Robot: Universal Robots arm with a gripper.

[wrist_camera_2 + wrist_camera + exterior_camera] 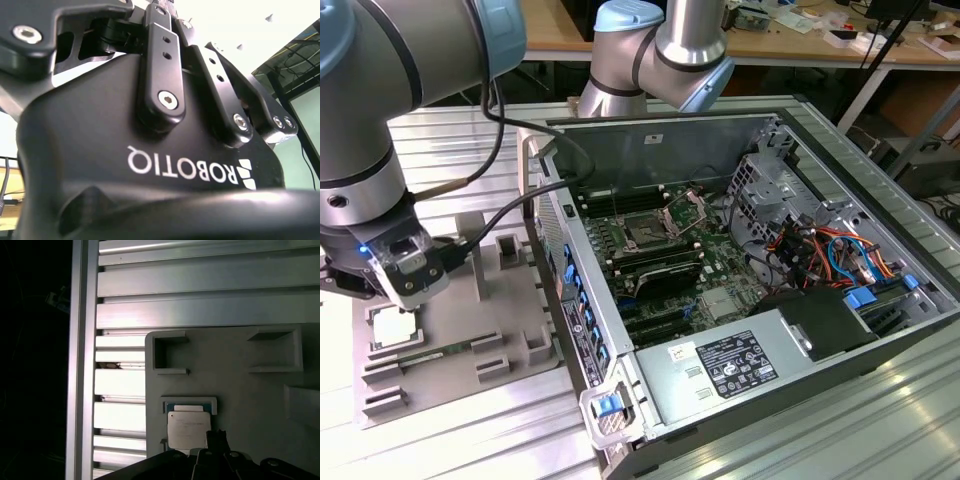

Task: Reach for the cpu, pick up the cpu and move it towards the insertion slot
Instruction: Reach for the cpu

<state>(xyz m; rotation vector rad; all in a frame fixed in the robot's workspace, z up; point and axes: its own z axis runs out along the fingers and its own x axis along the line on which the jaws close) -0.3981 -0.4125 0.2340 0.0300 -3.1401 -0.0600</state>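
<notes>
Silver-grey and pale blue, the jointed robot arm [380, 120] in the exterior view bends down over a grey plastic tray with rectangular recesses [470, 300], which lies on a ribbed aluminium table [450, 140] at the exterior view's left. The cpu [393, 326], a small flat square chip with a silvery-white metal top, lies flat in the tray, directly under the arm's wrist end. To the exterior view's right stands an open grey metal computer case [670, 130] with a green motherboard inside. The insertion slot [643, 233], a dark square socket with its shiny metal bracket hinged up, sits near the middle of that board, well apart from the cpu.

In the first wrist view the cpu [187, 431] rests in a shallow seat of the tray [240, 390], framed by a low raised lip, with a thin bluish rim showing along one edge. The black gripper [215, 447] hangs close over it, and one dark part overlaps a corner of the chip in the picture; whether it touches the chip cannot be told. Aluminium table slats [200, 310] run beyond the tray's edge.

In the second wrist view the gripper's glossy black body and bolted linkage bars fill the foreground against a pale ceiling. The jaws are pressed together.
</notes>
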